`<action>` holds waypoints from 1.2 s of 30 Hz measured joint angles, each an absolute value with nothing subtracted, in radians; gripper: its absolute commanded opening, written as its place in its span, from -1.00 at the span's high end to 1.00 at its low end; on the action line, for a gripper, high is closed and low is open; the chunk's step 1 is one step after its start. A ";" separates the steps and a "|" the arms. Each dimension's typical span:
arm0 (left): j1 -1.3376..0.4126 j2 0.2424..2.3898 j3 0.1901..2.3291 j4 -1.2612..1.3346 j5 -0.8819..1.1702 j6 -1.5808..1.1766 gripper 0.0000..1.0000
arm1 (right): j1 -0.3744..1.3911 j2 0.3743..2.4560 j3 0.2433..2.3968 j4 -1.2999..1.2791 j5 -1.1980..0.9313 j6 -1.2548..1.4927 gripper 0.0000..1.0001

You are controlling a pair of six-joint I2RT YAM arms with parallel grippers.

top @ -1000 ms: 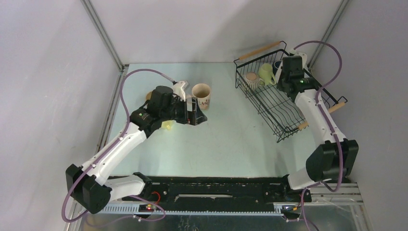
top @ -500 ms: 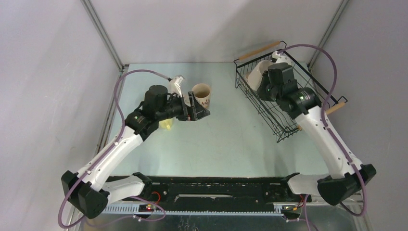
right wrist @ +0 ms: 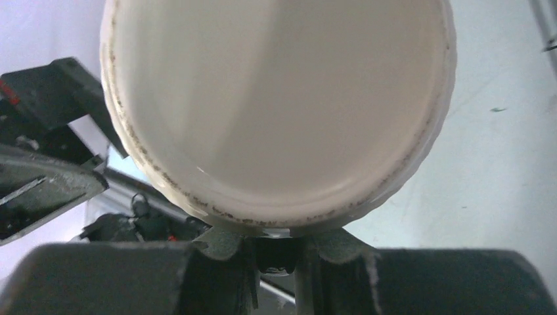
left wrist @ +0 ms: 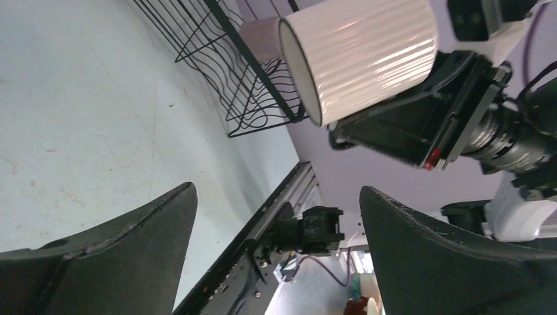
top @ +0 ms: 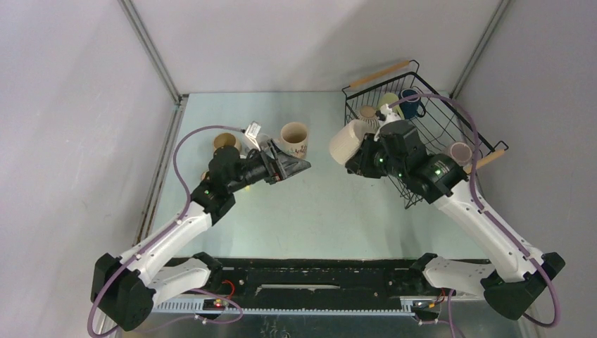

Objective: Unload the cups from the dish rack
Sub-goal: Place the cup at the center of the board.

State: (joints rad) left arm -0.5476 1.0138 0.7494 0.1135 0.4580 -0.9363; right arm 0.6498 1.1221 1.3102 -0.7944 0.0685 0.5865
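Note:
My right gripper is shut on the rim of a cream-white ribbed cup, held in the air left of the dish rack. The right wrist view looks into that cup, with the right gripper pinching its wall. My left gripper stands open and empty, pointing at the held cup. A floral cup and a tan cup stand on the table. In the rack sit a ribbed beige cup, a yellow-green cup, a dark blue cup and a mauve cup.
The rack has wooden handles and lies at the table's back right, close to the wall frame. A small yellow object is half hidden under the left arm. The black base rail runs along the near edge.
The right arm lifted the ribbed cup out of the rack and swung it left over the table. The left gripper turned toward it, staying open.

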 measured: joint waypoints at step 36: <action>-0.506 1.301 0.654 1.272 0.583 -1.771 0.75 | 0.696 1.172 1.203 -0.317 -0.426 0.883 1.00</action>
